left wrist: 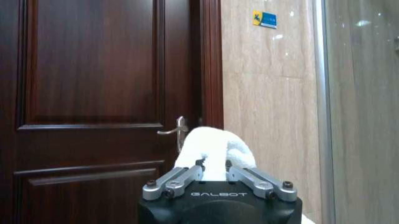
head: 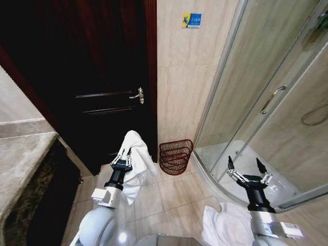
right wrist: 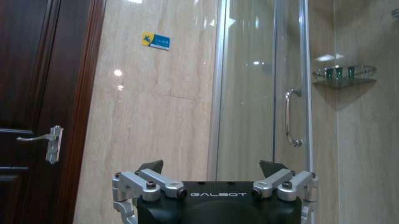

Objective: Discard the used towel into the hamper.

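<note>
A white towel (head: 137, 164) hangs from my left gripper (head: 126, 152), which is shut on its upper fold and held raised in front of the dark door. In the left wrist view the towel (left wrist: 215, 148) bulges up between the fingers (left wrist: 187, 175). The hamper (head: 175, 156), a dark reddish-brown wire basket, stands on the floor against the beige wall, a little right of and beyond the towel. My right gripper (head: 247, 168) is open and holds nothing, raised before the shower enclosure; in the right wrist view its fingertips (right wrist: 153, 166) stand wide apart.
A dark wooden door (head: 97, 77) with a metal handle (head: 137, 95) fills the left. A glass shower enclosure (head: 266, 102) with a curved sill is at the right. A stone counter (head: 20, 159) edges the left. Another white cloth (head: 225, 225) lies on the floor tiles by my right arm.
</note>
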Controlling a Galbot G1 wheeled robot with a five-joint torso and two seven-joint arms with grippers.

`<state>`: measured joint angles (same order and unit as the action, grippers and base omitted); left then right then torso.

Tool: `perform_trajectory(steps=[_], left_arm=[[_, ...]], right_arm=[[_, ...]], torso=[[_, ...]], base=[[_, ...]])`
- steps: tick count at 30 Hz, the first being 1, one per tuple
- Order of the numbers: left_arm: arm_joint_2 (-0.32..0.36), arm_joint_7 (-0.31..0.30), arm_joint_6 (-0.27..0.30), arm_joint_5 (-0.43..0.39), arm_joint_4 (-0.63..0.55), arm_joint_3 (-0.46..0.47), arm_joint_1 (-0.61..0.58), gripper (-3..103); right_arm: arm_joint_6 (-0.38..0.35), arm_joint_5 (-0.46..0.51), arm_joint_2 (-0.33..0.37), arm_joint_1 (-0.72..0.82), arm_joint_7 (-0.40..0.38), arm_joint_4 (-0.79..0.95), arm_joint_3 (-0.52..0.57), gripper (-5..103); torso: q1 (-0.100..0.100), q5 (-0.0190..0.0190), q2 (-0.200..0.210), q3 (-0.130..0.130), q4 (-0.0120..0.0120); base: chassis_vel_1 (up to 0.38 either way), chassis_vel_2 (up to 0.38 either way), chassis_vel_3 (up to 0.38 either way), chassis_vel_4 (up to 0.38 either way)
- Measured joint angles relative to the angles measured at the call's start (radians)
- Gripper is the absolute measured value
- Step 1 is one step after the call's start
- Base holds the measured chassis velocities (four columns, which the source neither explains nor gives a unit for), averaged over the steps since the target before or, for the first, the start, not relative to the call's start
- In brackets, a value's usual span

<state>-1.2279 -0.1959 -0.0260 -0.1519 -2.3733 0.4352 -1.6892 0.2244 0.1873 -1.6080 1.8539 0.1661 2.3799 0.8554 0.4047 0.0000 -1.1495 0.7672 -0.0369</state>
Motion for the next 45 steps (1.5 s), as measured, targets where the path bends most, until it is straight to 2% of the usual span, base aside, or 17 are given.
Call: perform_trajectory(steps=[7, 14, 22, 45], left_arm=[[0.000, 0.000, -0.003, 0.000, 0.002, 0.005, -0.001, 6], [0.000, 0.002, -0.006, 0.001, 0.002, 0.007, -0.001, 6], [-0.003, 0.001, -0.009, 0.005, 0.004, 0.005, -0.001, 6], [-0.006, 0.001, -0.024, 0.009, 0.017, 0.011, -0.004, 6]], right_arm=[[-0.001, -0.001, 0.000, -0.002, 0.001, 0.000, -0.004, 100], [-0.018, -0.005, 0.000, -0.004, -0.032, 0.005, 0.002, 100], [0.002, 0.008, 0.000, 0.001, 0.010, -0.005, 0.016, 100], [0.008, 0.012, 0.000, 0.004, 0.007, -0.009, 0.009, 100]], torso=[[-0.015, 0.0000, 0.032, -0.017, 0.0000], [-0.031, -0.0001, 0.068, -0.037, 0.0000], [-0.050, -0.0001, 0.111, -0.061, 0.0000], [-0.100, 0.0000, 0.222, -0.123, -0.0001]], base=[[0.000, 0.000, 0.000, 0.000], [0.000, 0.000, 0.000, 0.000], [0.000, 0.000, 0.000, 0.000], [-0.038, 0.029, 0.029, -0.041]])
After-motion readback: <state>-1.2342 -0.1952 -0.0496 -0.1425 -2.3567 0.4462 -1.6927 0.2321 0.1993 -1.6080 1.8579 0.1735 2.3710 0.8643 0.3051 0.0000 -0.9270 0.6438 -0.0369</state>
